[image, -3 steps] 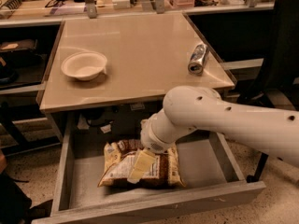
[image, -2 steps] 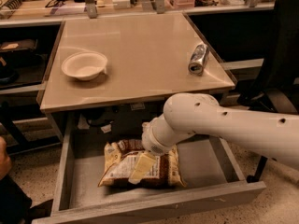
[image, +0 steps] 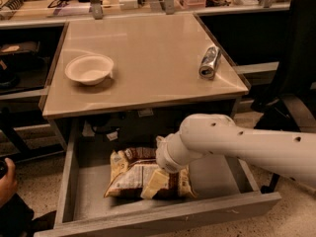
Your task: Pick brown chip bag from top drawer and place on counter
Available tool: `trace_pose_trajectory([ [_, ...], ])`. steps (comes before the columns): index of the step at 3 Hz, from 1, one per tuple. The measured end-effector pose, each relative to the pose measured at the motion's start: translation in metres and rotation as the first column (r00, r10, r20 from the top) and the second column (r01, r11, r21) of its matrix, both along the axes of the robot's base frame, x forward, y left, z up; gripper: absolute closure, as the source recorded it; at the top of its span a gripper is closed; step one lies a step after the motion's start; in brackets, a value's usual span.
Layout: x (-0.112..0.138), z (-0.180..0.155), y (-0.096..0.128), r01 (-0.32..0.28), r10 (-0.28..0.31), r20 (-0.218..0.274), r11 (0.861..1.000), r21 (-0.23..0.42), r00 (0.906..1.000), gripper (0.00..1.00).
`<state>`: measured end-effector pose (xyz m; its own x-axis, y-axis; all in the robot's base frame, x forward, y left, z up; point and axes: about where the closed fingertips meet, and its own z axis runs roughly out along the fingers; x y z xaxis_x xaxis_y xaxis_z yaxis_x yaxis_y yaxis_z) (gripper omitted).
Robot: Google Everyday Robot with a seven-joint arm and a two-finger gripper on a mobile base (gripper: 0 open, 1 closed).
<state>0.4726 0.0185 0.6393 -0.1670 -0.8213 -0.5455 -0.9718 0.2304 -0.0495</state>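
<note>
1. Gripper (image: 156, 180) is low inside the top drawer (image: 163, 217), right over the brown chip bag (image: 129, 174) w/ its tip on the bag's front-right part. Can't tell if it's clenched or released, as the wrist hides it.
2. Vs 1 s ago, the white arm (image: 237, 142) sits a bit lower and the gripper has edged toward the drawer front.
3. Bag lies flat on the drawer floor, left of centre, approx. same spot as before. It's not lifted.
4. Drawer is pulled fully out below the counter (image: 148, 48).
5. On the counter, the white bowl (image: 89, 69) at left and the crushed can (image: 210, 61) at right are both unmoved.
6. A person's hand (image: 6, 177) shows at the left edge.
</note>
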Motion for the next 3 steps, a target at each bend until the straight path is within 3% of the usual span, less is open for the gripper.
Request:
trace_pose_trajectory([
  [2,-0.021,-0.036,-0.004,0.048,-0.048,-0.046,0.999,0.016,0.9978,0.00],
  [3,-0.022,-0.036,-0.003,0.049,-0.048,-0.046,0.999,0.016,0.9978,0.19],
])
